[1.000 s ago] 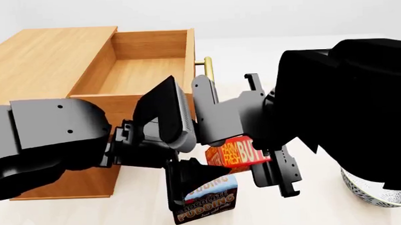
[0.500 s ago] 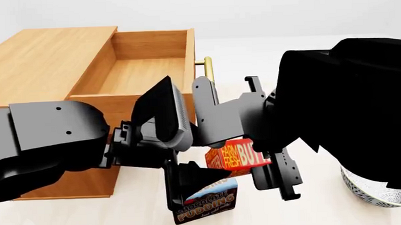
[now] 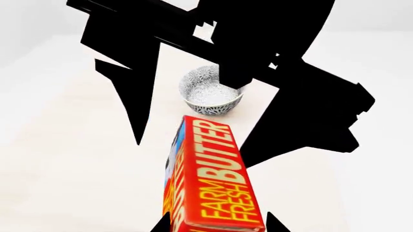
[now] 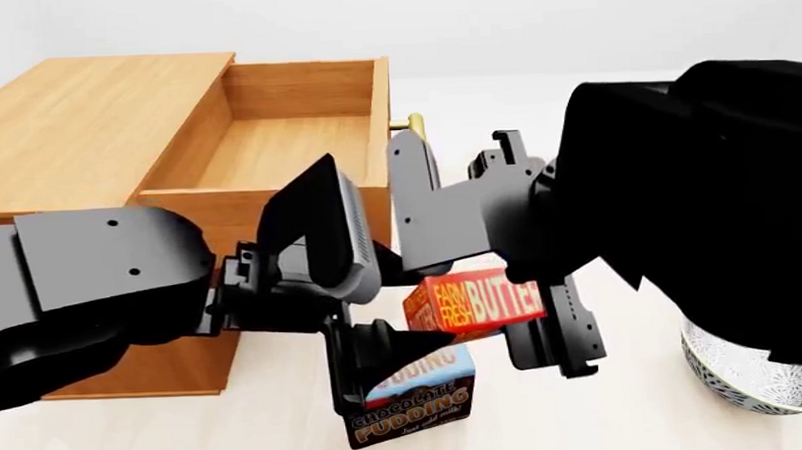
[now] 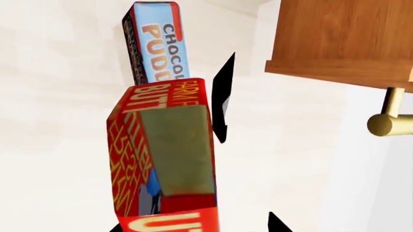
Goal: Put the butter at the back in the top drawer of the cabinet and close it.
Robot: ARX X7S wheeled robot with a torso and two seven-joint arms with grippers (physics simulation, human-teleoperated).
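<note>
The butter [image 4: 474, 304] is a red-orange box with yellow lettering, held off the tabletop in front of the cabinet [image 4: 90, 116]. My left gripper [image 4: 398, 335] is shut on its left end; in the left wrist view the fingertips flank the butter [image 3: 216, 183]. My right gripper [image 4: 511, 316] sits at the other end, open: in the right wrist view one tip touches the butter [image 5: 164, 154] and a gap shows at the other. The top drawer [image 4: 278, 149] stands pulled out and empty, with its brass handle [image 4: 416, 124] facing my arms.
A chocolate pudding box [image 4: 414, 405] stands upright on the table just below the butter, also visible as the pudding box [image 5: 161, 43]. A patterned bowl [image 4: 747, 378] sits at the right, under my right arm. The drawer handle [image 5: 390, 121] juts out close to my right gripper.
The butter has risen a little and turned more level. The right arm has shifted slightly upward with it, the left one hardly.
</note>
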